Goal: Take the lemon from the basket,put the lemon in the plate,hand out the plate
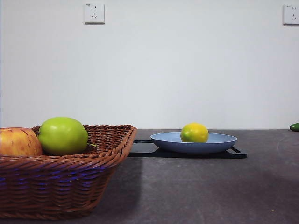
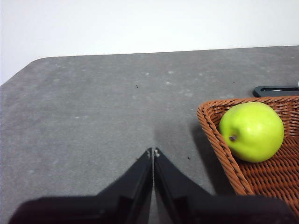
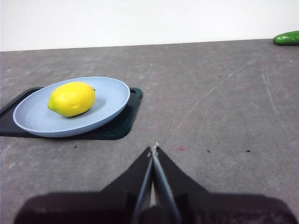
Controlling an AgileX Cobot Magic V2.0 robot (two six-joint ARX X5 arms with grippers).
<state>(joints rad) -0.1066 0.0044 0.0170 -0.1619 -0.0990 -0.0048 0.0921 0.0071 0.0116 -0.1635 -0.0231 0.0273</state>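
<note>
Since the lemon already sits in the plate, well past the basket w/ its apples, we judge steps 1–2 done. Both grippers, left & right, hang empty, jaws pinched together; next we'd open the right one & grip the plate's rim.

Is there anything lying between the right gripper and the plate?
Just the edge of the black tray under the plate. In the right wrist view, only bare grey table and that edge separate the shut right gripper from the plate holding the lemon.
</note>
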